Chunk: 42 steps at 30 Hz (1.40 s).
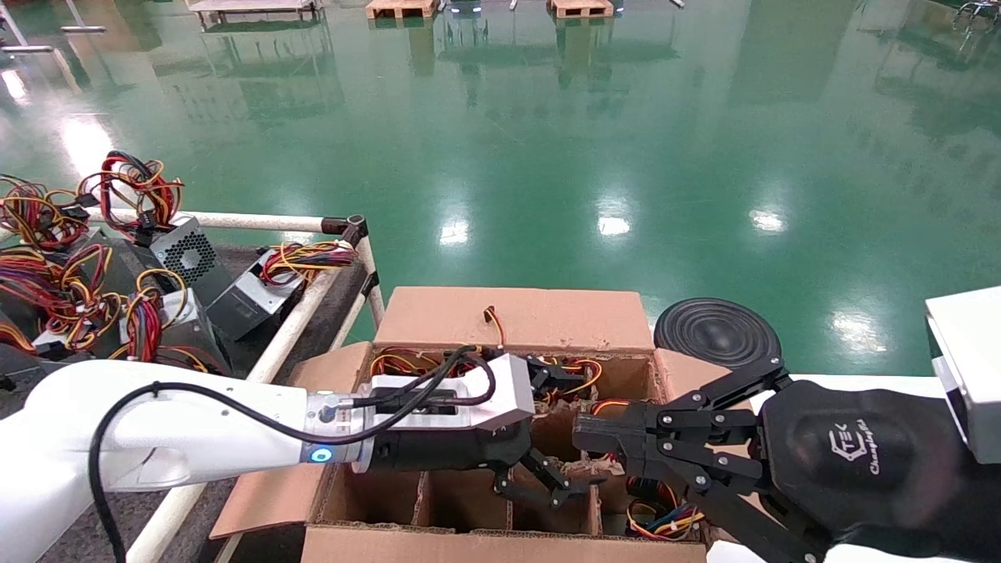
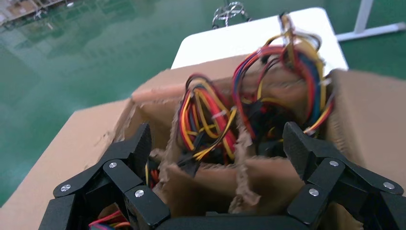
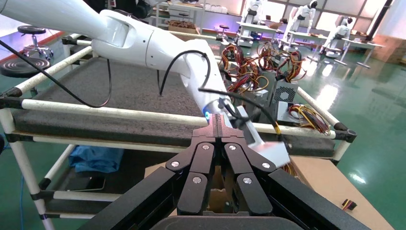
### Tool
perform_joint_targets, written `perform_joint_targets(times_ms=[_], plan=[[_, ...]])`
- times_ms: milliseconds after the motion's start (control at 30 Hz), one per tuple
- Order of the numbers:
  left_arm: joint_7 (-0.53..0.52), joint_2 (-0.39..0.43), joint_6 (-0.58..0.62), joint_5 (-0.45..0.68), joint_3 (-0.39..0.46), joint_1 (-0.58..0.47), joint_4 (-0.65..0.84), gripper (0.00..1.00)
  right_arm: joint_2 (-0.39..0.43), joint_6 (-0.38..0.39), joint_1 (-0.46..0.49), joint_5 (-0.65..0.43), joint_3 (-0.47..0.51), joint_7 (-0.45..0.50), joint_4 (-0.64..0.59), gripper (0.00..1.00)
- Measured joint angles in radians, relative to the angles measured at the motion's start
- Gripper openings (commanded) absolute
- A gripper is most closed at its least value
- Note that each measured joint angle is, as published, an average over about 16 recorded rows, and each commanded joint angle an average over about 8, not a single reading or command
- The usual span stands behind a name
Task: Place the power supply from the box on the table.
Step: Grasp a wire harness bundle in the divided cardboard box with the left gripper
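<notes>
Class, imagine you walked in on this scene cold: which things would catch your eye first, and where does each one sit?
First, the left gripper, fingers spread, reaching over the cardboard grid of the box, where red and yellow wires spill from the far cells. Next, the right gripper, closed, hovers over the box's right side. Last, the heap of grey power supplies with tangled cables on the table to the robot's left.

Robot lab hall, glossy green floor [image 1: 547, 156], humanoid robots [image 3: 306, 14], pallets [image 1: 400, 8]

Corrugated cardboard box [image 1: 512, 317], speckled carpet-like table [image 3: 119, 93], glossy floor [image 1: 586, 148]
</notes>
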Motion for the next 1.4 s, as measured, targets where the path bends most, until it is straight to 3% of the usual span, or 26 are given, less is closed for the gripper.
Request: perform_joint_targets(times_ms=[433,1400], plan=[[0.036,0.055,-0.086,-0.077,0.109,-0.033,0.071,1.00,0.000,0.000,0.000,0.000,0.000,0.000,0.000,0.00],[0.089,0.116,-0.153,-0.219,0.223,-0.060,0.115,1.00,0.000,0.000,0.000,0.000,0.000,0.000,0.000,0.00]])
